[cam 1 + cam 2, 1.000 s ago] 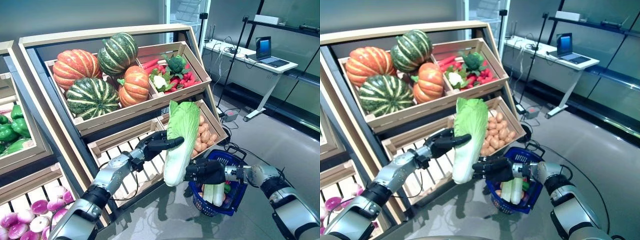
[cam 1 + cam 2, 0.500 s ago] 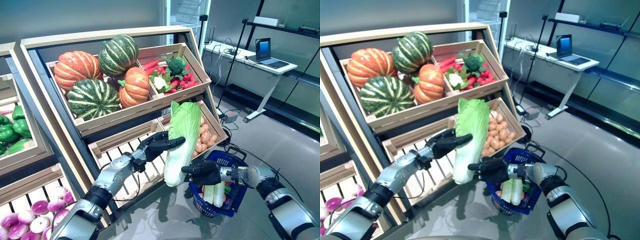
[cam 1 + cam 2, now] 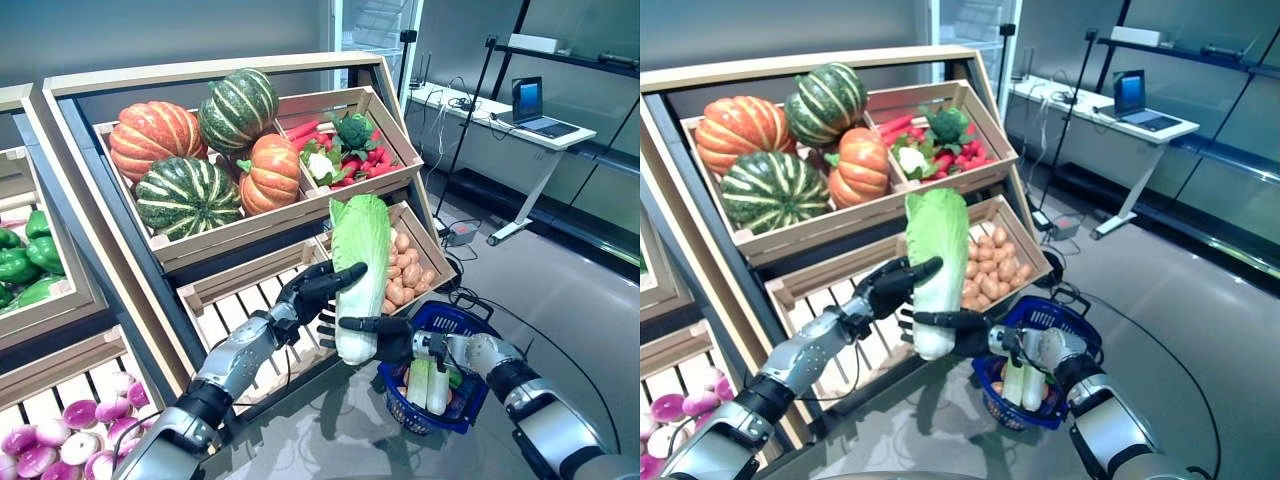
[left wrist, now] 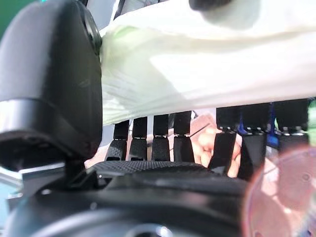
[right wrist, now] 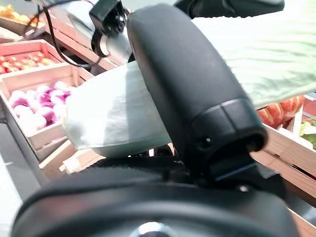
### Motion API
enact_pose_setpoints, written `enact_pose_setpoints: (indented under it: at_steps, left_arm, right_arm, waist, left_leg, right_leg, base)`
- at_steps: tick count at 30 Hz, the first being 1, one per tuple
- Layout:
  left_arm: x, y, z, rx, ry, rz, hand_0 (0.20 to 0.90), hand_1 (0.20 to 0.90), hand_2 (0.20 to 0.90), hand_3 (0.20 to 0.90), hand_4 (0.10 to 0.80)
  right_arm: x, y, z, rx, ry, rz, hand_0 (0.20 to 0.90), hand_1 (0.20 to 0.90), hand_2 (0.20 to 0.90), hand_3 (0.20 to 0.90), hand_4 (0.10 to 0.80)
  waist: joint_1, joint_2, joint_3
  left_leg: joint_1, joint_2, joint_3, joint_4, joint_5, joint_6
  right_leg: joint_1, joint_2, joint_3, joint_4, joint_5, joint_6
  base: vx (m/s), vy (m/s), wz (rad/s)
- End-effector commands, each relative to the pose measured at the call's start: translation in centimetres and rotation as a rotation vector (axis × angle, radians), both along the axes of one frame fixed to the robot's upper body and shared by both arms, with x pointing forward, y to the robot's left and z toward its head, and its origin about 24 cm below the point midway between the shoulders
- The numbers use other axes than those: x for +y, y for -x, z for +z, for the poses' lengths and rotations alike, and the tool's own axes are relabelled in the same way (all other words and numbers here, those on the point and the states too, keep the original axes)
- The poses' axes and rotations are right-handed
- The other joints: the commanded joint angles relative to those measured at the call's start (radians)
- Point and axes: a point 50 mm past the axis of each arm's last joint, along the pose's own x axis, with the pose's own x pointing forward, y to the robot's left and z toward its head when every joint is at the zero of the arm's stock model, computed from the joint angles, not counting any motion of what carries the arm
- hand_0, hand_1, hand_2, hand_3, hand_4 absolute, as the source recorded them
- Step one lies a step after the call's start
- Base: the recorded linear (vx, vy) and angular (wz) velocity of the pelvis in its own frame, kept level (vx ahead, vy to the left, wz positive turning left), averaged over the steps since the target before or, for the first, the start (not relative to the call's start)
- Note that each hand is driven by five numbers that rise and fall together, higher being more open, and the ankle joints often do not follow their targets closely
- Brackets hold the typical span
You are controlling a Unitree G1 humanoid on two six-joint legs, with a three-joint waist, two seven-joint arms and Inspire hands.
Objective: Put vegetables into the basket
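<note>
A long napa cabbage [image 3: 360,250], green on top and white at the base, stands upright in the air in front of the stand's lower crates. My left hand [image 3: 312,290] is shut on its middle, thumb across the front and fingers behind. My right hand [image 3: 392,340] is open around its white base from the right, thumb [image 5: 187,89] over the cabbage [image 5: 113,118] and fingers beneath. The left wrist view shows the cabbage [image 4: 207,74] between the thumb [image 4: 49,89] and the fingers. The blue basket [image 3: 400,402] stands on the floor just right of and below the cabbage, with pale white-green stalks [image 3: 430,385] in it.
The wooden vegetable stand [image 3: 250,235] with slanted crates rises directly behind the cabbage. A crate of small brown potatoes [image 3: 408,272] is right beside it. A desk with a laptop [image 3: 530,115] stands far right. Grey floor [image 3: 560,290] lies open to the right.
The cabbage has shifted slightly left and stands more upright. My right hand has reached left from beside the basket and put its open thumb and fingers around the cabbage's base.
</note>
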Motion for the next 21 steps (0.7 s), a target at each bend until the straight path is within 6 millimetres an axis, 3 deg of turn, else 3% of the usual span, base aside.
enact_pose_setpoints:
  at_steps: [1,9,19,20,21]
  left_arm:
    - [-8.6,-0.7,8.8,-0.326,0.377,-0.290,0.300,0.300,0.300,0.300,0.400]
    - [-8.6,-0.8,8.7,-0.319,0.347,-0.294,0.300,0.300,0.300,0.300,0.400]
    - [-7.1,-1.1,8.3,-0.333,0.276,-0.272,0.300,0.300,0.300,0.300,0.400]
    - [-6.8,-1.2,8.2,-0.331,0.253,-0.280,0.486,0.486,0.486,0.486,0.524]
    - [-6.6,-1.2,8.1,-0.326,0.240,-0.281,0.844,0.844,0.844,0.844,0.762]
  right_arm:
    - [2.4,-4.9,4.7,-0.160,-0.078,-0.128,0.300,0.300,0.300,0.300,0.400]
    - [2.0,-5.3,5.2,-0.193,-0.046,-0.127,0.300,0.300,0.300,0.300,0.400]
    - [-0.5,-5.3,5.0,-0.206,0.038,-0.148,0.300,0.300,0.300,0.300,0.400]
    - [-1.1,-5.2,4.8,-0.203,0.049,-0.157,0.300,0.300,0.300,0.300,0.400]
    - [-1.4,-5.2,4.8,-0.200,0.053,-0.160,0.300,0.300,0.300,0.300,0.400]
  waist:
    - [0.023,-0.021,-0.008]
    - [0.021,-0.020,-0.006]
    - [0.017,-0.022,-0.009]
    - [0.018,-0.023,-0.008]
    - [0.017,-0.023,-0.009]
  left_leg:
    - [-0.015,-0.070,-0.012,0.001,-0.067,0.059]
    - [-0.012,-0.070,-0.017,0.001,-0.070,0.058]
    - [-0.011,-0.068,-0.013,0.001,-0.068,0.057]
    - [-0.011,-0.068,-0.012,0.001,-0.068,0.057]
    - [-0.011,-0.067,-0.011,0.001,-0.067,0.057]
  right_leg:
    - [0.013,0.015,0.055,0.013,-0.036,-0.058]
    - [0.014,0.013,0.055,0.013,-0.036,-0.057]
    - [0.014,0.014,0.059,0.013,-0.035,-0.056]
    - [0.014,0.014,0.058,0.013,-0.033,-0.056]
    - [0.013,0.014,0.058,0.013,-0.033,-0.056]
  base:
    - [0.000,0.000,0.00]
    - [0.000,0.000,0.00]
    - [0.000,0.000,0.00]
    - [0.000,0.000,0.00]
    - [0.000,0.000,0.00]
